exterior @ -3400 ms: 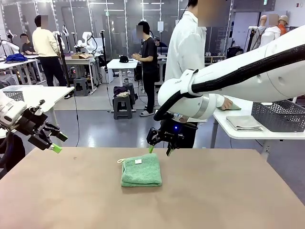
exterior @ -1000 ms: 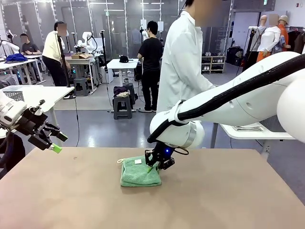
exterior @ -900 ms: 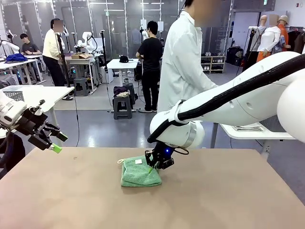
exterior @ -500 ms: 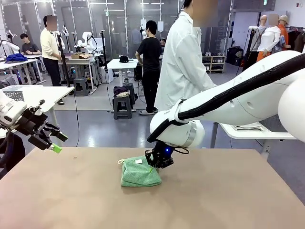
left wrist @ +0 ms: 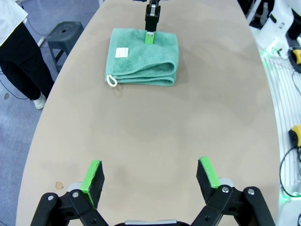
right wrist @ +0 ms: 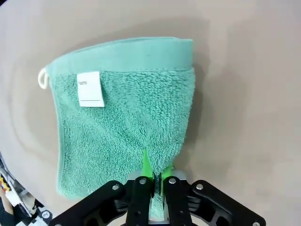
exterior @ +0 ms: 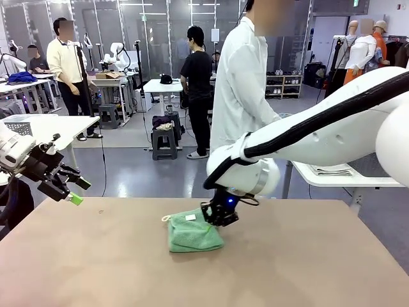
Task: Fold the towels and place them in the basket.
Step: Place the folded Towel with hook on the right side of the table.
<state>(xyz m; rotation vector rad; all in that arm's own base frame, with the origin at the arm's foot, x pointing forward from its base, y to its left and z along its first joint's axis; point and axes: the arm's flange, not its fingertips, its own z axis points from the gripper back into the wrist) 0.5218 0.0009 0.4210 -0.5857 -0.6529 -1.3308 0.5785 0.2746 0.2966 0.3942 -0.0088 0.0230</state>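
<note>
Shifted rightward, mint towel [right wrist: 122,122] edge-pinched by right gripper [right wrist: 154,172].

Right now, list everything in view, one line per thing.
green towel: one, mint green, folded, on the table near its middle
tag: one, white, on top of the green towel
table: one, brown, in front of the robot
grey towel: one, pale grey, folded, on the side table
basket: one, dark grey mesh, on the side table, partly hidden by the right arm
side table: one, white, far right
person: one, white coat, standing beyond the table
left gripper: one, black with green pads, open, empty, at the table's left
right gripper: one, black with green pads, shut on the green towel's edge
</note>
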